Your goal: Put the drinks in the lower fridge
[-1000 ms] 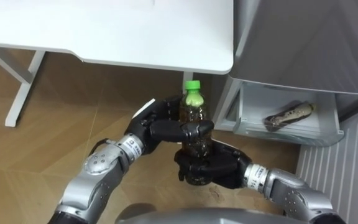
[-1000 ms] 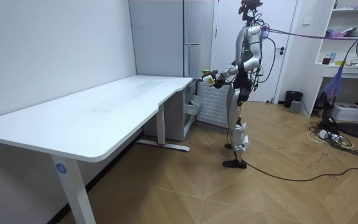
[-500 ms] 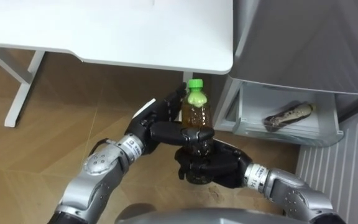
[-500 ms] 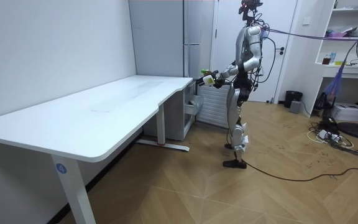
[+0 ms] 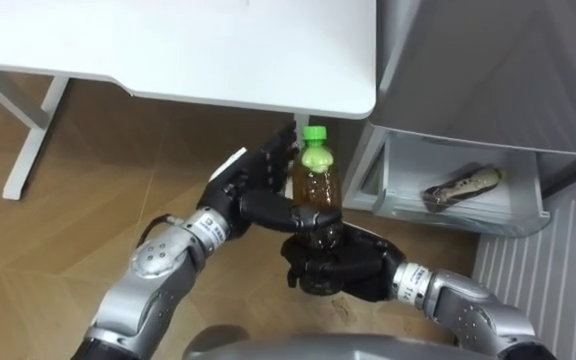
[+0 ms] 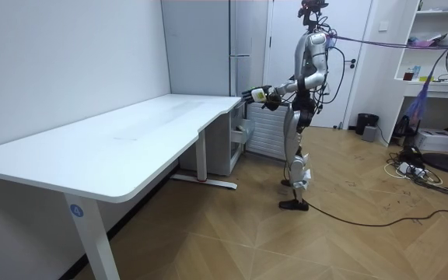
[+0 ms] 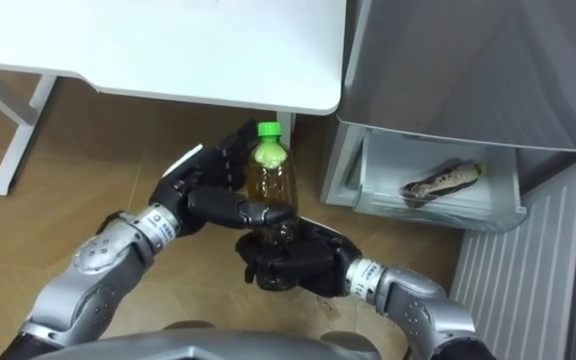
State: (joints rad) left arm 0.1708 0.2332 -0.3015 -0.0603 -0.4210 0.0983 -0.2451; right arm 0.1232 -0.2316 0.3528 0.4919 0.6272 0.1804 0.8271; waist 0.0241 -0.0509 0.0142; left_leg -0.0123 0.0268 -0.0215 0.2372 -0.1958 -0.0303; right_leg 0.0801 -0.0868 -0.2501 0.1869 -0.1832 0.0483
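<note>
Left hand (image 5: 253, 192) is open and right hand (image 5: 340, 268) curls round upright green-capped brown-tea plastic bottle (image 5: 316, 186), near white desk (image 5: 218, 50) and open pale fridge drawer (image 5: 468, 217).

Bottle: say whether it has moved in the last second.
No. In the left eye view the bottle has stayed in nearly the same place.

Both forearms wear smooth silver-grey shells, rounded near the elbow, each ending in a banded silver wrist cuff with dark markings. The left hand (image 5: 253, 190) and right hand (image 5: 343, 268) are black throughout. A small white tag sits on the left one's back. Seen from the room, the slim silver body has dark joints, and a dark cable trails behind it.
</note>
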